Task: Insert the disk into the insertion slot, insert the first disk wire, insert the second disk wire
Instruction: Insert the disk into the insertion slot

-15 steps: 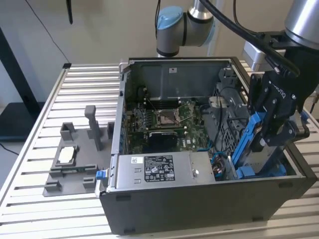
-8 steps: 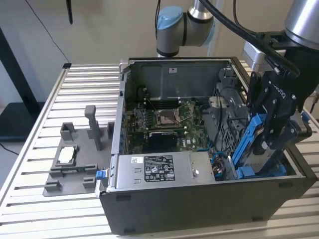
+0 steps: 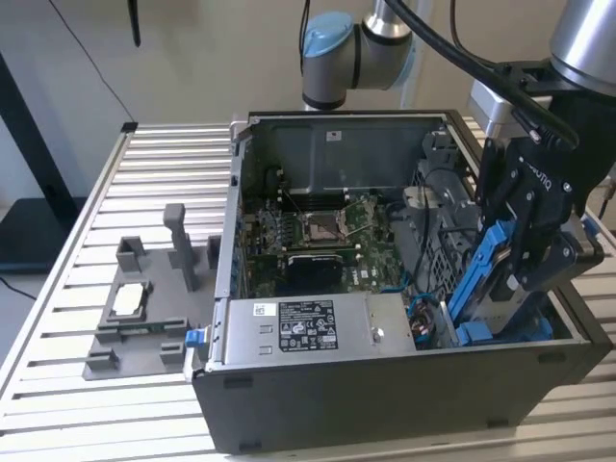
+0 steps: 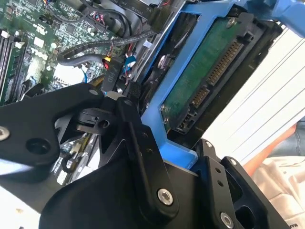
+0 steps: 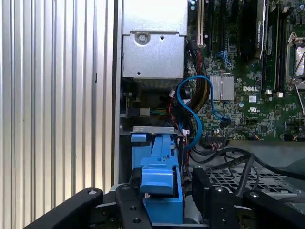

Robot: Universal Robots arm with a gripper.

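Observation:
My gripper (image 3: 527, 252) is over the right front corner of the open computer case (image 3: 385, 395) and is shut on the disk (image 3: 478, 279). The disk stands steeply on edge in its bright blue carrier. In the second wrist view the black fingers (image 4: 139, 138) flank the blue carrier frame (image 4: 157, 117), and the disk's green circuit board (image 4: 209, 71) with its connector faces the camera. In the first wrist view the blue carrier (image 5: 159, 183) sits between the fingers (image 5: 129, 205). The disk's lower end reaches down at the insertion slot (image 3: 507, 332) with its blue rails. A blue disk wire (image 5: 190, 112) loops loose beside it.
The silver power-supply box (image 3: 306, 327) lies along the case's front wall, with the motherboard (image 3: 318, 231) behind it. Loose cables (image 3: 423, 318) bunch between them and the slot. A grey fixture (image 3: 144, 308) with posts stands on the ribbed table (image 3: 164, 173) at the exterior view's left.

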